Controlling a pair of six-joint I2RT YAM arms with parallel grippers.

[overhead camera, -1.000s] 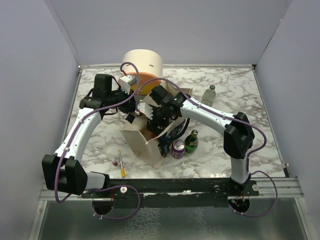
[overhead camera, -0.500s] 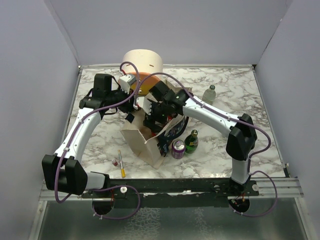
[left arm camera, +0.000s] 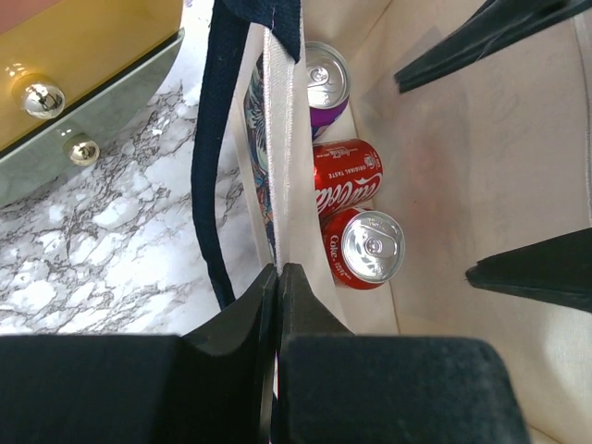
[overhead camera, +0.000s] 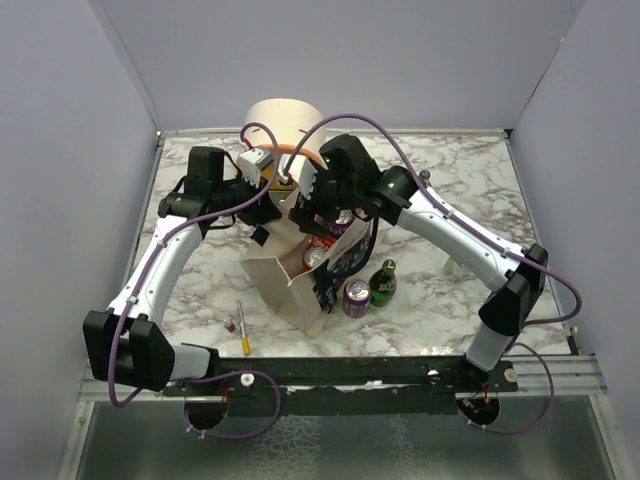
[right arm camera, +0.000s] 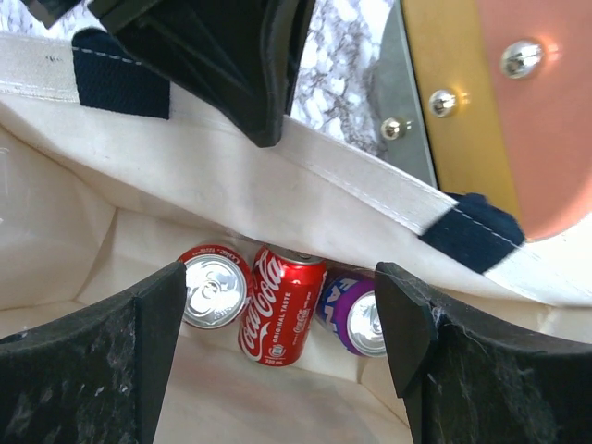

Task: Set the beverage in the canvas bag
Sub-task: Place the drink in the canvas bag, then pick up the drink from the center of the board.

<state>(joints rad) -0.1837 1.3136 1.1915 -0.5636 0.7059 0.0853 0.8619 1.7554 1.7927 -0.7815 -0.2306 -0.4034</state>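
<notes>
The canvas bag [overhead camera: 285,285] stands open mid-table. My left gripper [overhead camera: 274,210] is shut on its left rim [left arm camera: 282,166], beside a navy strap [left arm camera: 211,185]. Inside lie two red cola cans [left arm camera: 368,246] [left arm camera: 347,176] and a purple can [left arm camera: 324,83]. My right gripper [overhead camera: 326,214] hangs open and empty above the bag's mouth. In its wrist view the open gripper [right arm camera: 287,342] frames the same cans: red [right arm camera: 215,289], red [right arm camera: 283,305], purple [right arm camera: 356,313]. The bag rim [right arm camera: 305,176] crosses that view.
A purple can [overhead camera: 356,297] and a green bottle [overhead camera: 383,283] stand on the table right of the bag. The cream-and-orange drawer box [overhead camera: 285,125] sits just behind it, its knobs close [right arm camera: 518,57]. A yellow pen [overhead camera: 243,327] lies front left.
My right gripper has lifted out of the bag and drawn back toward the drawer box. Red cans in the bag have come into view. My left gripper has held still on the rim.
</notes>
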